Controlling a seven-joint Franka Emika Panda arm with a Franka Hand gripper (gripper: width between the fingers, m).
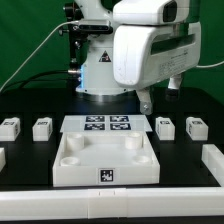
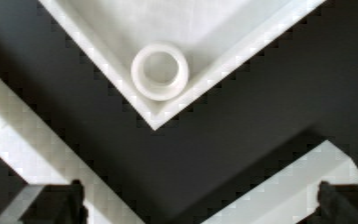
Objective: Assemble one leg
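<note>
Several small white legs with tags stand in a row on the black table: two at the exterior view's left (image 1: 10, 128) (image 1: 42, 128) and two at its right (image 1: 165, 127) (image 1: 196, 127). The white square tabletop (image 1: 70, 160) with round corner sockets lies at the front centre. My gripper (image 1: 155, 98) hangs above the table in front of the right-hand legs. In the wrist view my gripper (image 2: 197, 205) is open and empty, its dark fingertips (image 2: 48, 205) wide apart. A tabletop corner (image 2: 105, 30) with one round socket (image 2: 158, 70) shows there. No leg shows in the wrist view.
The marker board (image 1: 107, 125) lies flat behind the tabletop. White blocks sit at the table's far left (image 1: 3, 157) and far right (image 1: 212, 160). The robot base (image 1: 100, 70) stands at the back. White bands (image 2: 282, 165) cross the wrist view near the fingertips.
</note>
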